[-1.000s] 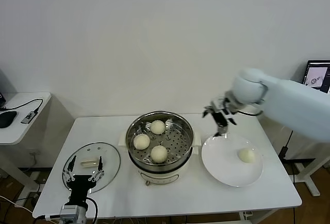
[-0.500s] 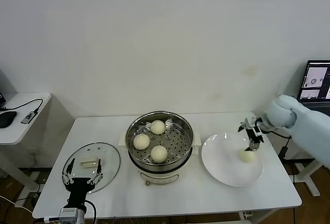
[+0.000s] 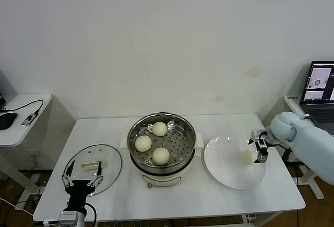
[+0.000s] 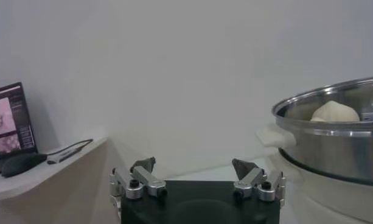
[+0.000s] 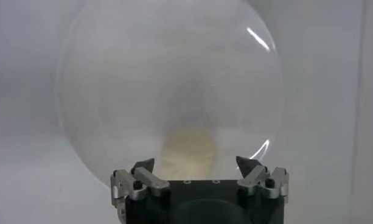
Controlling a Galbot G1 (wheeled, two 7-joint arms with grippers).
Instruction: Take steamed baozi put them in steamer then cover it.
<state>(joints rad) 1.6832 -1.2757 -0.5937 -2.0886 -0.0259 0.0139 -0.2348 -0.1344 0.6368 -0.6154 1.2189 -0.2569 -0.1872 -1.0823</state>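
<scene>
Straddling, apparently, 1 baozi: right gripper.

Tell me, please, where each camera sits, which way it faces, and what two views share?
Head: above, looking down at table; both arms show.
Left wrist: low beside steamer, looking along the table; open left gripper shows.
Right wrist: behind open right gripper, facing last baozi on plate.
Shared: head and left wrist both show steamer.
</scene>
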